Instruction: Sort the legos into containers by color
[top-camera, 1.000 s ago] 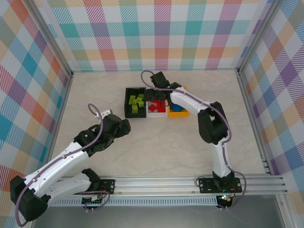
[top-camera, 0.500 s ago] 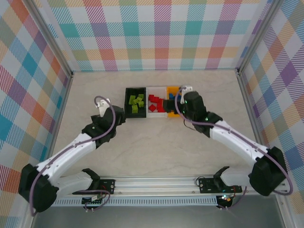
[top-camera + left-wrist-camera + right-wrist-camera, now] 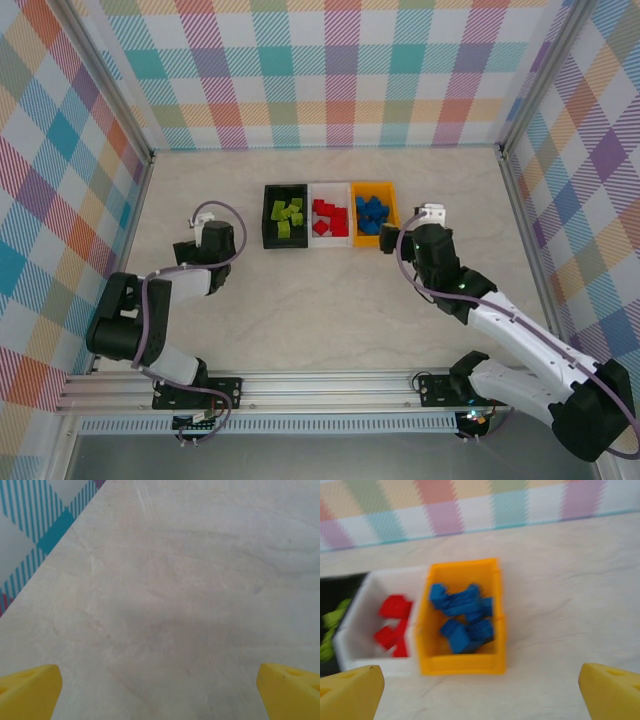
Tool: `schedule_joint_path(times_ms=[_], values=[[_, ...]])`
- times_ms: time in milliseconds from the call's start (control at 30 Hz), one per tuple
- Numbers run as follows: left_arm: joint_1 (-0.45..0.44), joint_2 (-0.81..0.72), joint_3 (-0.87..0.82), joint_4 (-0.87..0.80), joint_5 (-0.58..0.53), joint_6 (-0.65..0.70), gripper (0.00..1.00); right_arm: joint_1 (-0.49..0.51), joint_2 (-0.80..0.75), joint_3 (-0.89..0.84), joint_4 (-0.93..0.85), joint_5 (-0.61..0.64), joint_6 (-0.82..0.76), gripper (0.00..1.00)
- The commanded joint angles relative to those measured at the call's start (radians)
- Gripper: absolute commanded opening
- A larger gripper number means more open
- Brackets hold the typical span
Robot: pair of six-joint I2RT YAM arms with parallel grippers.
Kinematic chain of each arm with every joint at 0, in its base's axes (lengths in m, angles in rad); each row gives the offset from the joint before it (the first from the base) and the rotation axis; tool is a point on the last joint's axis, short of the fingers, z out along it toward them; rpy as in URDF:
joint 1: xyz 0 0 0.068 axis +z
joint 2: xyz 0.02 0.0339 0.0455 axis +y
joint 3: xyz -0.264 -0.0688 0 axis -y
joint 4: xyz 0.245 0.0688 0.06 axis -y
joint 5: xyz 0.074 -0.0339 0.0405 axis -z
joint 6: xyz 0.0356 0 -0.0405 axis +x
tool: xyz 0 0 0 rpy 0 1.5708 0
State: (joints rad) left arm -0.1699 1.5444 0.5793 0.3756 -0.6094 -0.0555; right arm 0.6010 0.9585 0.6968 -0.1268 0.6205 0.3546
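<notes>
**Right fingers** (image 3: 350,690): spread wide apart, the gap between them open. The orange bin (image 3: 462,666) stands on the bench (image 3: 570,605) ahead of these fingers. It is in line with the gap, slightly toward the left finger, and clear of both tips. It holds the blue bricks (image 3: 462,617) in a loose heap. The white bin (image 3: 355,645) touches the orange bin's left wall and lies ahead of the left finger. It holds the red bricks (image 3: 392,622). The black bin (image 3: 340,582), with the green bricks (image 3: 330,630), lies further left and is cut by the frame edge.

**Left fingers** (image 3: 30,692): spread wide apart, with bare bench between and ahead of the tips. In the top view the three bins form one touching row. The black bin is the nearest to these fingers, off to the right of them and apart from them.
</notes>
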Motion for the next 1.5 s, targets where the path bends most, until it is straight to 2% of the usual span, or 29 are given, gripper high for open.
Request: schedule_joint_path(times_ms=[0,67,133,167,200,233,267,300,333,467,600,733,833,867,900,967,1000,1467], values=[[0.01,0.011,-0.024,0.195,0.092,0.025,1.0,-0.043,-0.019,-0.04,-0.046,0.345,0.029,1.0],[0.007,-0.015,-0.097,0.317,0.144,0.053,1.0,-0.1,-0.023,-0.101,0.045,0.373,0.015,1.0],[0.005,-0.041,-0.193,0.449,0.195,0.068,1.0,-0.173,-0.012,-0.137,0.06,0.385,0.113,1.0],[0.007,-0.039,-0.205,0.474,0.219,0.075,1.0,-0.202,0.0,-0.139,0.073,0.357,0.107,1.0],[0.013,-0.019,-0.214,0.493,0.247,0.076,1.0,-0.227,0.021,-0.141,0.111,0.317,0.05,1.0],[0.014,0.036,-0.226,0.594,0.246,0.087,1.0,-0.24,0.046,-0.143,0.147,0.314,0.009,1.0],[0.017,0.045,-0.203,0.579,0.238,0.086,1.0,-0.251,0.065,-0.157,0.211,0.313,-0.049,1.0],[0.04,0.009,-0.174,0.44,0.285,0.055,1.0,-0.26,0.088,-0.187,0.325,0.309,-0.141,1.0],[0.059,0.028,-0.184,0.493,0.307,0.051,1.0,-0.278,0.106,-0.212,0.409,0.292,-0.203,1.0],[0.06,0.016,-0.177,0.46,0.307,0.046,1.0,-0.412,0.184,-0.227,0.474,-0.052,-0.287,1.0],[0.062,0.015,-0.182,0.467,0.309,0.047,1.0,-0.522,0.277,-0.296,0.668,-0.282,-0.284,1.0],[0.062,0.016,-0.182,0.47,0.309,0.047,1.0,-0.601,0.391,-0.348,0.887,-0.437,-0.26,1.0],[0.062,0.017,-0.182,0.469,0.31,0.047,1.0,-0.607,0.505,-0.355,1.028,-0.512,-0.272,1.0],[0.062,0.018,-0.182,0.47,0.309,0.047,1.0,-0.607,0.535,-0.345,1.017,-0.551,-0.291,1.0],[0.062,0.016,-0.182,0.468,0.309,0.047,1.0,-0.603,0.584,-0.349,1.094,-0.551,-0.298,1.0],[0.061,0.016,-0.182,0.468,0.309,0.047,1.0,-0.601,0.562,-0.305,0.966,-0.554,-0.295,1.0],[0.062,0.018,-0.179,0.47,0.308,0.047,1.0,-0.6,0.582,-0.306,1.01,-0.567,-0.309,1.0],[0.063,0.019,-0.179,0.468,0.309,0.049,1.0,-0.597,0.571,-0.304,0.984,-0.567,-0.31,1.0]])
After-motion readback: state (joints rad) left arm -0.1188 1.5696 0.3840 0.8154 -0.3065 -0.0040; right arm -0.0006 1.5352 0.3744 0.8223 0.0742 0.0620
